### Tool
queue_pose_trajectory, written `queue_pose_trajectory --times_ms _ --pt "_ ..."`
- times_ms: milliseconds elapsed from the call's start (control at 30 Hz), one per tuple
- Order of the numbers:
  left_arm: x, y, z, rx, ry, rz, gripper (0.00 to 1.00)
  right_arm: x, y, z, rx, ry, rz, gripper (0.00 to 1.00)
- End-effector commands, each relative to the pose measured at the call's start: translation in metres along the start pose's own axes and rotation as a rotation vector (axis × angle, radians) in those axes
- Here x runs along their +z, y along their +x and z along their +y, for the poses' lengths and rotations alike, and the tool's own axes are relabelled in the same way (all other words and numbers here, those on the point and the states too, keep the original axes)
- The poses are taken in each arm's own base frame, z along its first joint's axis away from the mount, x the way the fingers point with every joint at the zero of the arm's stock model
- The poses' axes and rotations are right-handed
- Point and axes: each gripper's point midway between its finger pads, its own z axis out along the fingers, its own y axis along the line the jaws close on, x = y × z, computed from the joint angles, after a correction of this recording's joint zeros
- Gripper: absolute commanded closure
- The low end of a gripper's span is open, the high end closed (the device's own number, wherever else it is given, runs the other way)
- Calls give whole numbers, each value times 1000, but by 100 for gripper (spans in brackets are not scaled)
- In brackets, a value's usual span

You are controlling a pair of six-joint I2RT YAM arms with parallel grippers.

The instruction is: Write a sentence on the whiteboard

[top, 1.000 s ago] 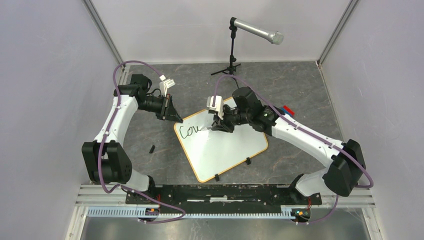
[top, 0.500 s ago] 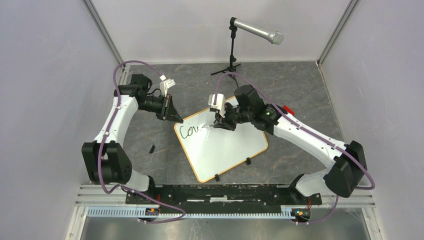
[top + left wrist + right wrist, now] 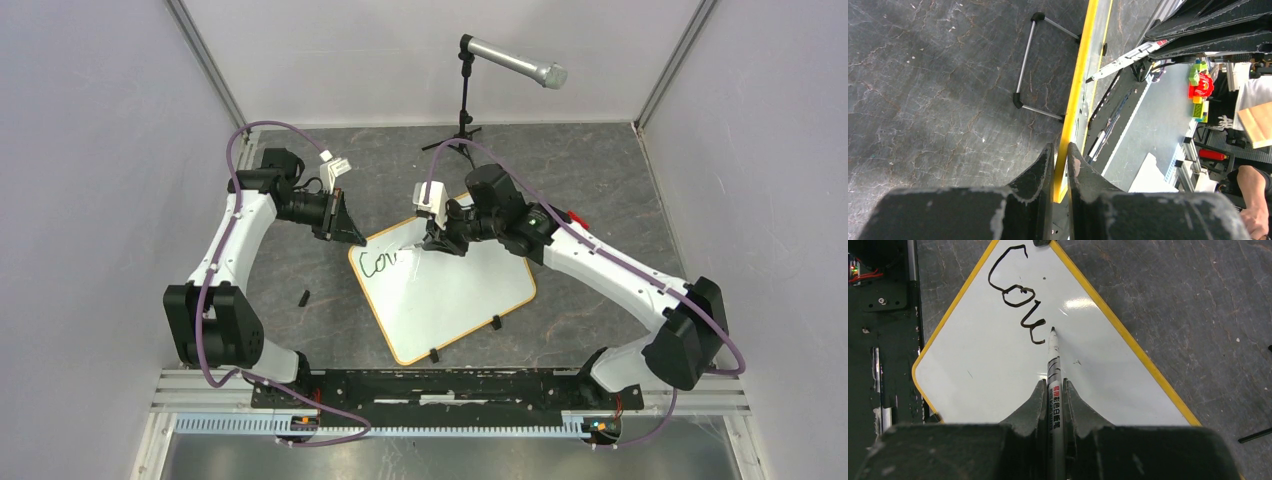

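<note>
Right wrist view: black handwritten sentence (image 3: 1017, 295) reads "Cou", three letters, one line. One glossy white rectangular whiteboard (image 3: 988, 375), orange-yellow rim, propped up on mid grey table (image 3: 1198, 300), skewed. One white marker pen (image 3: 1053, 365) clamped tight in right gripper (image 3: 1053, 386), tip at board beside "u"; barrel print illegible. Far-left rim pinched in left gripper (image 3: 1060, 150). Two black clip feet (image 3: 495, 322) on near edge.

**Your two arms: white shells, black joints**

Your left arm (image 3: 228, 240) and right arm (image 3: 610, 272) both have white link shells between chunky black joint housings. A purple cable (image 3: 236, 150) loops along each arm, and a small white camera block (image 3: 430, 200) sits at each wrist. A green light (image 3: 537, 222) glows on your right forearm. Your left tool (image 3: 1060, 146) and right tool (image 3: 1053, 382) have matte black fingers (image 3: 1033, 175), scuffed pale grey along the edges.
</note>
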Motion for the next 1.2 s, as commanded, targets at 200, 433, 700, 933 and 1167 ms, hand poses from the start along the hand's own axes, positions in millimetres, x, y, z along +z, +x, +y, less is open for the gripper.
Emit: queue_pose_trajectory --times_ms 200,433,700,933,1167 --pt "-5 -1 5 52 -60 2 98 4 -5 -15 -26 45 -8 100" --pt "-4 -1 5 51 -59 2 98 -5 6 -12 -21 53 7 100" --pt "-4 -2 5 51 -59 3 98 -6 22 4 7 12 23 100" --pt "-4 -2 5 50 -61 3 98 -2 18 6 10 -9 12 100" --pt "-4 -1 5 50 -61 4 98 0 3 -10 -4 32 -9 100"
